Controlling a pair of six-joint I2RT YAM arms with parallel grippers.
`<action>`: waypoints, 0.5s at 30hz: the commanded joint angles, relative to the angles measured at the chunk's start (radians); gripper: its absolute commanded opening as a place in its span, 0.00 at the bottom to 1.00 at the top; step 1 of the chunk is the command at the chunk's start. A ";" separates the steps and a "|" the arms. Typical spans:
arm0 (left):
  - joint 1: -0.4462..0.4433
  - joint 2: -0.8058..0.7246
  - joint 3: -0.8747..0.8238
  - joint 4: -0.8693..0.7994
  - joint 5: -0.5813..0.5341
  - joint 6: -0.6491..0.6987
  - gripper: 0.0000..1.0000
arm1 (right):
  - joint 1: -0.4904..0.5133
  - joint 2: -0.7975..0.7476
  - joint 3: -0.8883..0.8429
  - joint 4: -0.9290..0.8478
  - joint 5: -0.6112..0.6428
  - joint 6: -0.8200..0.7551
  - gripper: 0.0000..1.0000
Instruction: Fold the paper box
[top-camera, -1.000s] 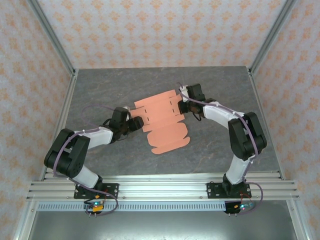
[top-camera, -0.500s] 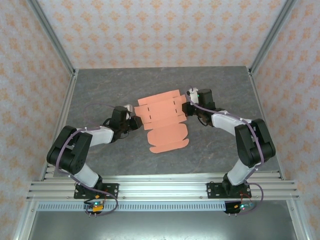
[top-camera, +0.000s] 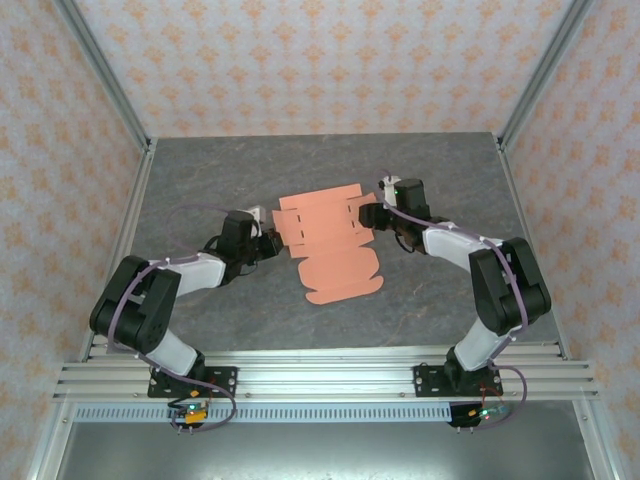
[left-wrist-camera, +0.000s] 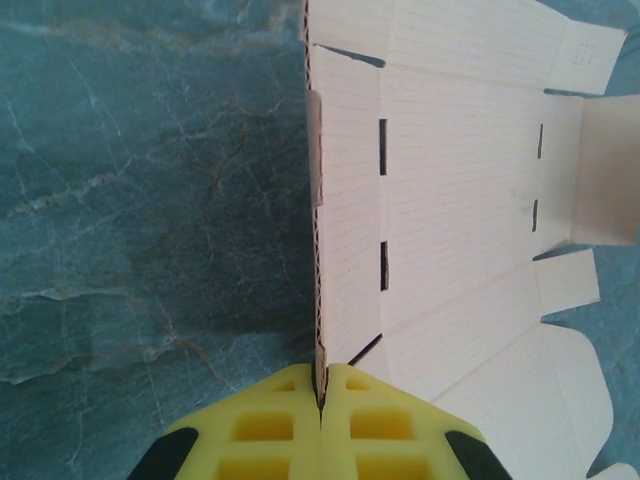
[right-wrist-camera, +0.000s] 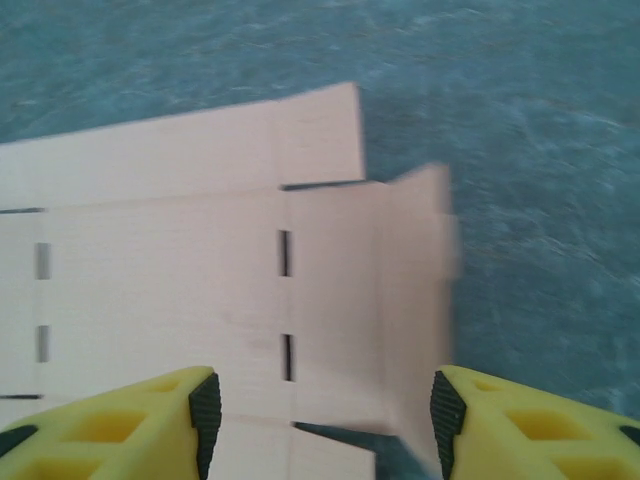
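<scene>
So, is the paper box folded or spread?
Mostly spread: the paper box lies flat on the table; one side flap stands upright.

The left arm (top-camera: 190, 272) and the right arm (top-camera: 450, 240) were built of black joints and white links, and a purple cable (top-camera: 197, 208) was looped along each. The fingers (right-wrist-camera: 520, 420) were moulded in yellow, with square hollows and black pads.

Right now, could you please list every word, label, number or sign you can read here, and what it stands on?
None can be read.
The paper box is plain card with slots and fold lines; a mark on its corner flap is too faint to read.
The walls carry a repeating ornament, no letters; the table is plain stone grey.
</scene>
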 joint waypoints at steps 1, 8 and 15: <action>-0.017 -0.082 -0.016 -0.008 -0.081 0.067 0.00 | -0.009 -0.037 0.059 -0.091 0.070 0.062 0.60; -0.132 -0.246 -0.081 -0.009 -0.300 0.173 0.00 | -0.003 -0.096 0.196 -0.289 -0.058 0.440 0.61; -0.145 -0.312 -0.155 0.082 -0.345 0.170 0.00 | 0.043 -0.129 0.252 -0.437 -0.037 1.070 0.62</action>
